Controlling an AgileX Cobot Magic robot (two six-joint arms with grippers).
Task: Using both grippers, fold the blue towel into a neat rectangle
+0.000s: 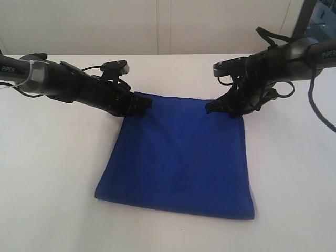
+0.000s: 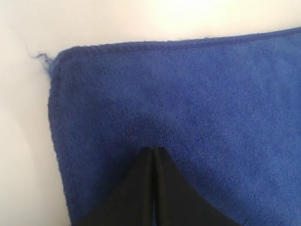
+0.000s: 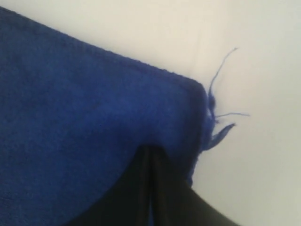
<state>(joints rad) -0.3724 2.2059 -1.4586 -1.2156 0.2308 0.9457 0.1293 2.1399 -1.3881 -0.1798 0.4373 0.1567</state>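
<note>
1. White table fills the scene, with a pale wall behind it. The blue towel lies flat at the middle, its near edge rounded and thick like a fold line.
2. From the left, the left gripper reaches to the towel's far-left corner. Its fingers are pressed together, tips resting on the cloth just inside the hem.
3. Mirroring it, the right gripper sits at the far-right corner with its fingers likewise together. A loose thread trails off that corner onto the table.
4. Whether either pair has pinched a layer of cloth between the tips cannot be told.
5. All of the towel spreads from the fingers toward the near side, and its far edge runs left to right between the two grippers.
6. Each arm is equally close to its own corner, so a further fold would probably call for both to work in step, keeping that edge straight.
</note>
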